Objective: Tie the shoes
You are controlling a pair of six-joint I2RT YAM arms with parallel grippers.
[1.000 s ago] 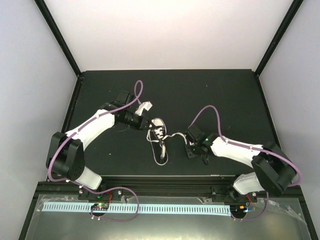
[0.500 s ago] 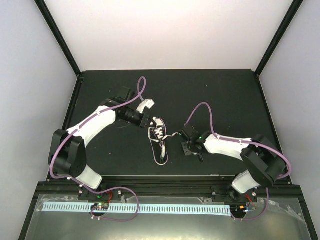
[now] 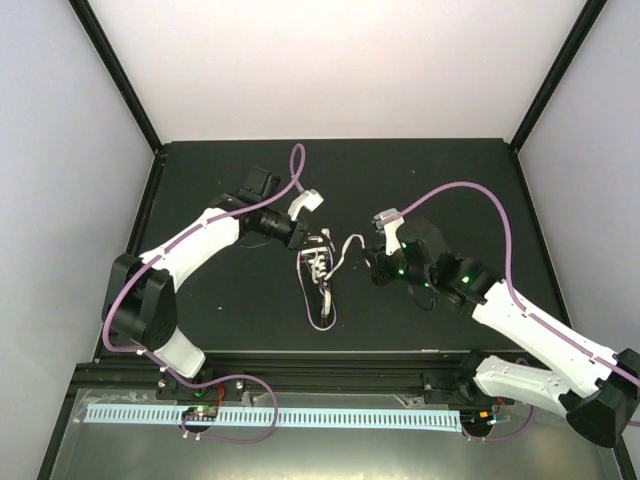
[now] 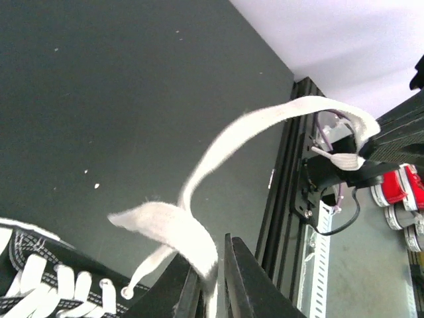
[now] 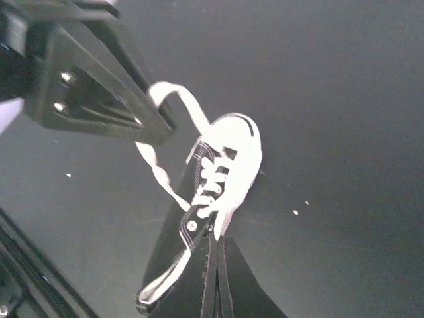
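Note:
The small black sneaker (image 3: 320,285) with white toe cap lies mid-table, toe pointing away from the arms. My left gripper (image 3: 302,238) is just behind and left of the toe, shut on one white lace (image 4: 199,232) that loops up over the jaws (image 4: 211,281); the sneaker's eyelets (image 4: 46,291) show at the lower left. My right gripper (image 3: 368,262) is right of the sneaker, shut (image 5: 216,255) on the other lace (image 5: 224,222), which arches slackly from the eyelets. The right wrist view shows the sneaker (image 5: 222,169) from above, with the left gripper's fingers (image 5: 93,99) at the upper left.
The black table (image 3: 450,190) ends in a raised black frame rail (image 3: 330,358) at the near edge, with a perforated white strip (image 3: 300,415) beyond it. White walls and black corner posts (image 3: 120,80) enclose the back and sides.
My right arm has swung up and back, carrying its lace up and to the right of the sneaker. My left gripper has shifted slightly back and right with its lace.

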